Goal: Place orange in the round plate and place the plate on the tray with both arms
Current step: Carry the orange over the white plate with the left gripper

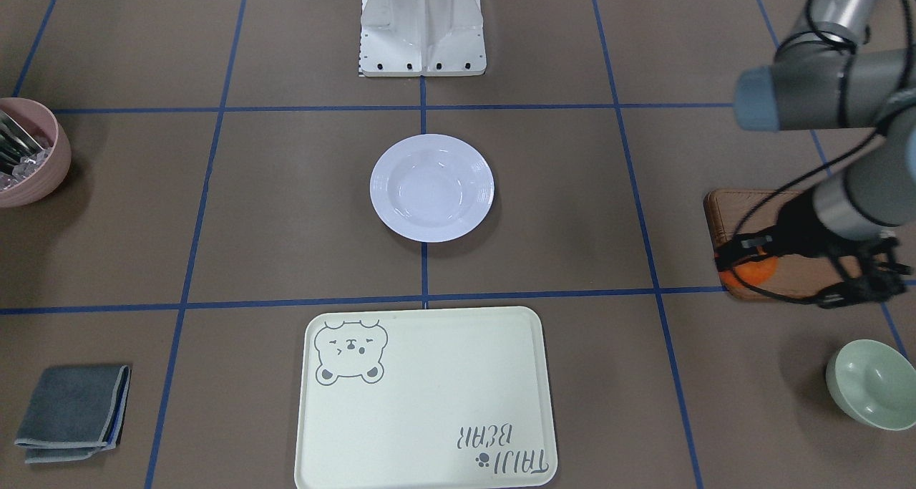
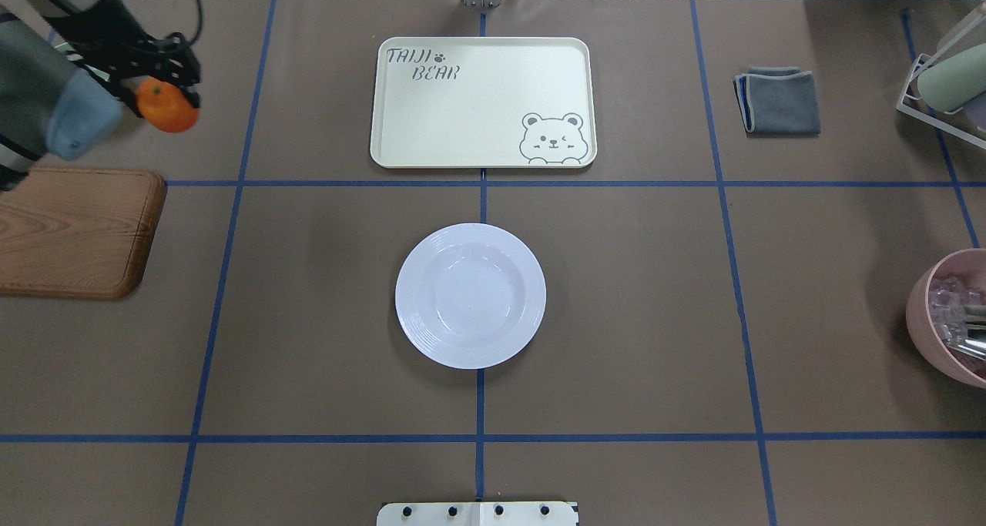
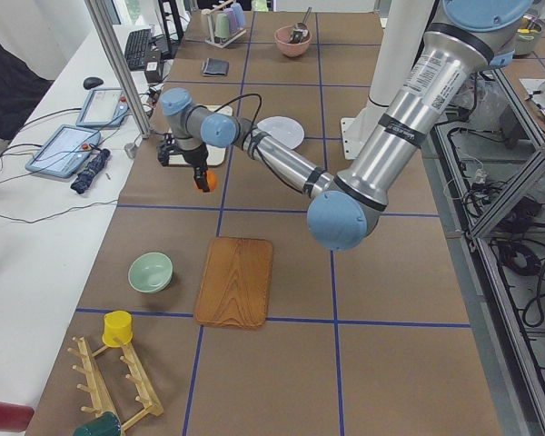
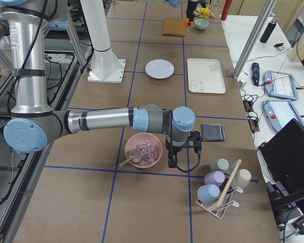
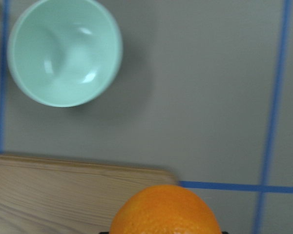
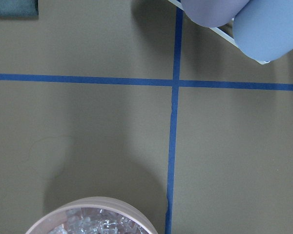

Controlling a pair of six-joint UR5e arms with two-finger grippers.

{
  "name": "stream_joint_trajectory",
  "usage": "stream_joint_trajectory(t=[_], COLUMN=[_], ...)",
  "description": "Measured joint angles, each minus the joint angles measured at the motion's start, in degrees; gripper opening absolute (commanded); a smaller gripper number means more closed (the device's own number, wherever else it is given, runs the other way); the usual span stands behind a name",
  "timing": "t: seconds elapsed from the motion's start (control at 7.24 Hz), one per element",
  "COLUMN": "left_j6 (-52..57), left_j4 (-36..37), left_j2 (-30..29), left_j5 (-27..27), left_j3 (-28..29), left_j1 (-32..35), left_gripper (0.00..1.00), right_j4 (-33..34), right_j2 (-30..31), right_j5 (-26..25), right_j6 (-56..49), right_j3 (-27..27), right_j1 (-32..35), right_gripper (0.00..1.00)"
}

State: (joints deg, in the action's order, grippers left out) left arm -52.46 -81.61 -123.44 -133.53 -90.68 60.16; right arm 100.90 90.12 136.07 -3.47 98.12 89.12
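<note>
The orange hangs in the air at the table's far left, with my left gripper shut on it. In the left wrist view the orange fills the bottom edge, above the wooden board's corner. The front-facing view has the orange over the board's edge. The round plate lies empty at the table's middle. Beyond it lies the tray, bare. My right gripper hangs beside the pink bowl, seen only in the exterior right view; it is open.
A brown wooden board lies at the left edge, with a pale green bowl past it. A pink bowl of clear pieces, a folded grey cloth and a mug rack stand on the right.
</note>
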Motion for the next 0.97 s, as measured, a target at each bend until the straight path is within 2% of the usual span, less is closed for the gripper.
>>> stream_joint_trajectory(t=[0.41, 0.69, 0.97], left_j6=[-23.8, -29.8, -30.9], left_j4=[-5.8, -9.6, -14.9], left_j2=[-5.2, -8.0, -9.6], left_j5=[0.2, 1.4, 4.7], left_j3=[-3.8, -1.7, 3.2], left_j1=[-14.4, -20.2, -24.9], left_gripper=[0.00, 0.00, 0.00], right_j4=[0.0, 0.1, 0.1], right_j2=[-0.5, -0.5, -0.5], right_j5=[0.4, 2.1, 2.9], right_j6=[0.1, 0.2, 0.4], right_j3=[0.1, 0.2, 0.2], right_j1=[0.0, 0.0, 0.0], right_gripper=[1.00, 1.00, 1.00])
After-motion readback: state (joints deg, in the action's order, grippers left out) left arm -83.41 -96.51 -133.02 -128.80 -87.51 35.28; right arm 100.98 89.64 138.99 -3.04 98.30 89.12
